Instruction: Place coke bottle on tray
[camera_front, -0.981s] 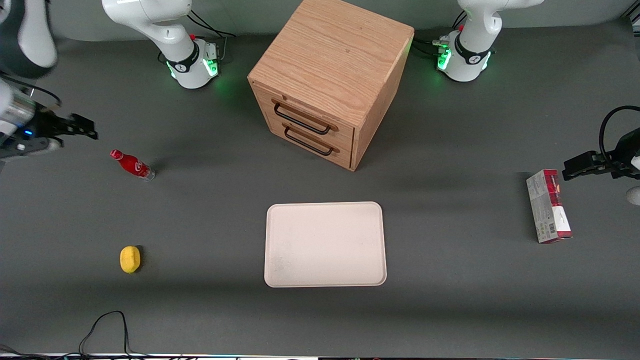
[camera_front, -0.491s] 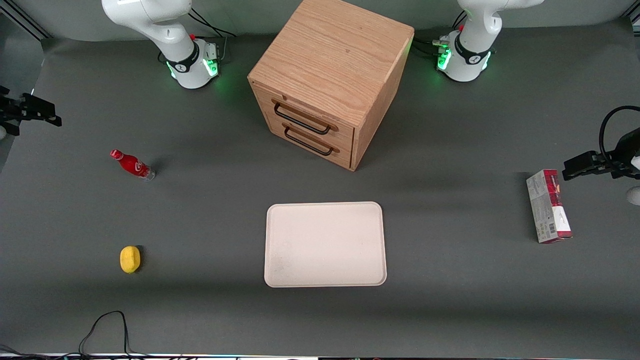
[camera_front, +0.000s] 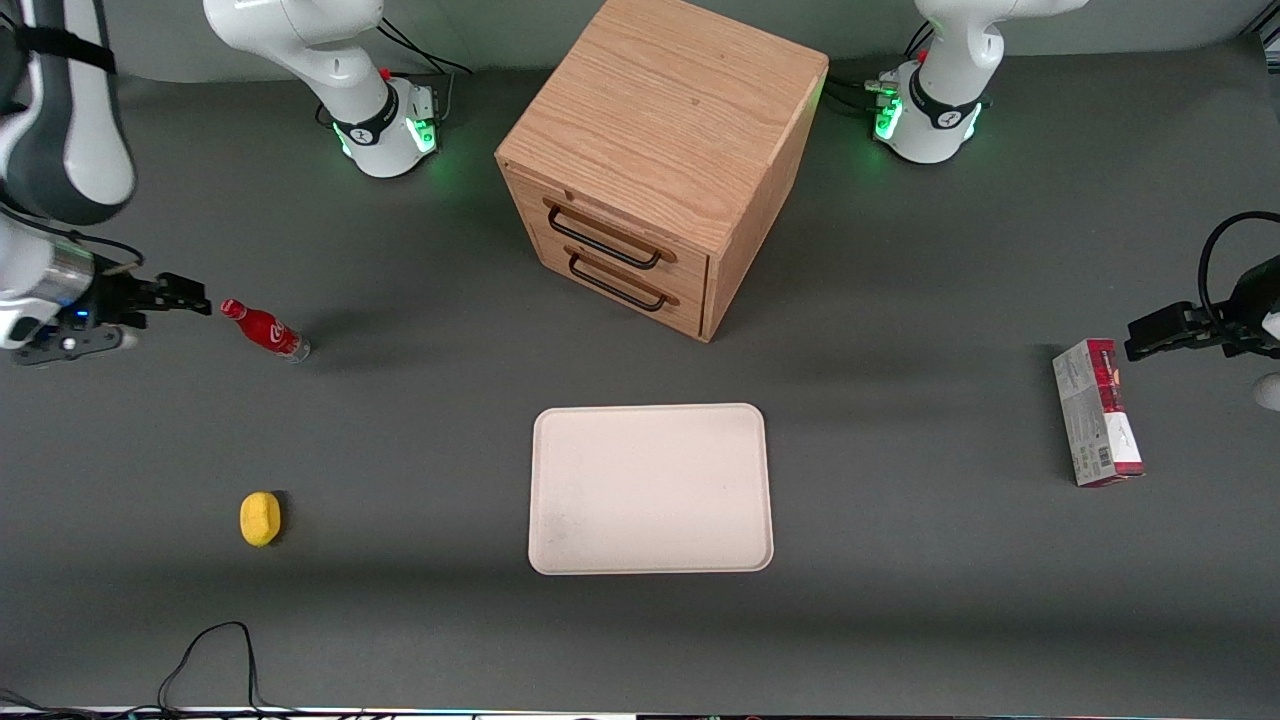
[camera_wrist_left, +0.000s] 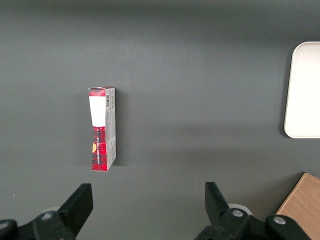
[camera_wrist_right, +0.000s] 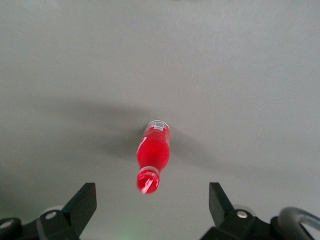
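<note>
My gripper (camera_front: 195, 302) hangs higher than the coke bottle's (camera_front: 265, 331) red cap, fingers (camera_wrist_right: 82, 202) spread wide with nothing between them. The bottle stands upright, I think, on the grey table (camera_front: 900, 600) — toward my end, well apart from the cream tray (camera_front: 650, 490).

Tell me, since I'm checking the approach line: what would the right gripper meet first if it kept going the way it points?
Probably the coke bottle: the gripper, fingers open, points at its red cap and nothing lies between them. The gripper is higher than the cap.
</note>
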